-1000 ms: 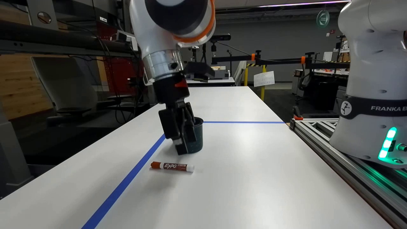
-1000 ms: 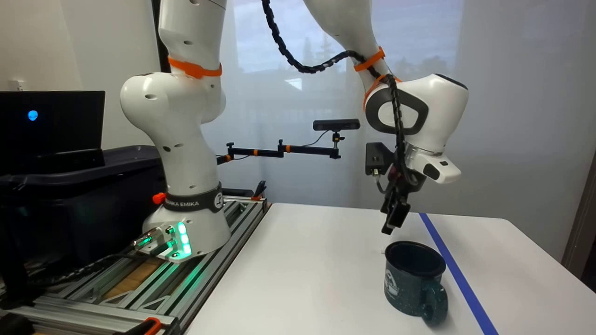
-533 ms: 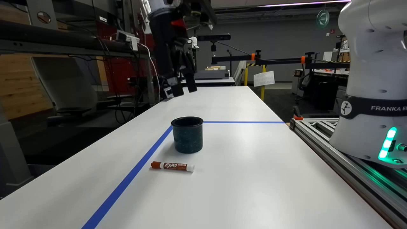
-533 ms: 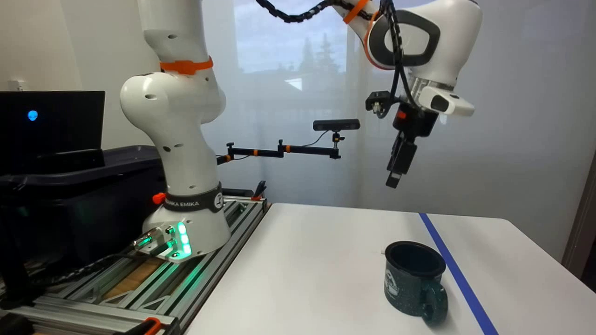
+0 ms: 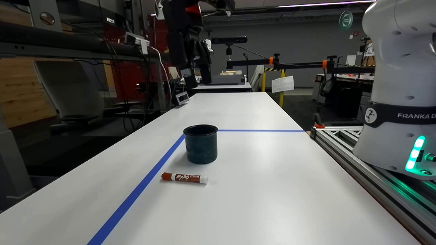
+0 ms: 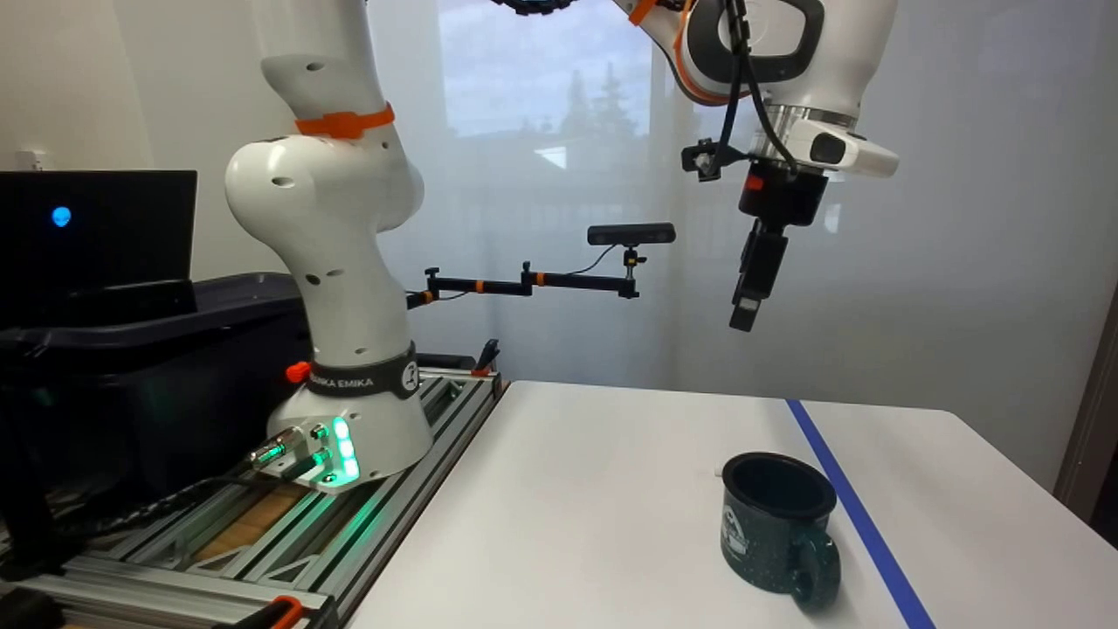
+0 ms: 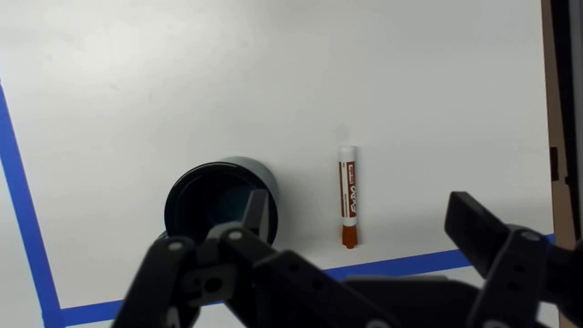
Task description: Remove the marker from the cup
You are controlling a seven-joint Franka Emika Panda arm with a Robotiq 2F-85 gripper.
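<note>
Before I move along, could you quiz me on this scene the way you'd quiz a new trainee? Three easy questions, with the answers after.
1. Compared with the cup, the marker lies: a) inside it; b) beside it, on the table; c) beneath it.
2. True or false, about the hand: it is gripping the cup.
3. Fill in: the tape on the table is ____ in colour.

Key: 1, b; 2, false, it is open and clear of the cup; 3, blue.
</note>
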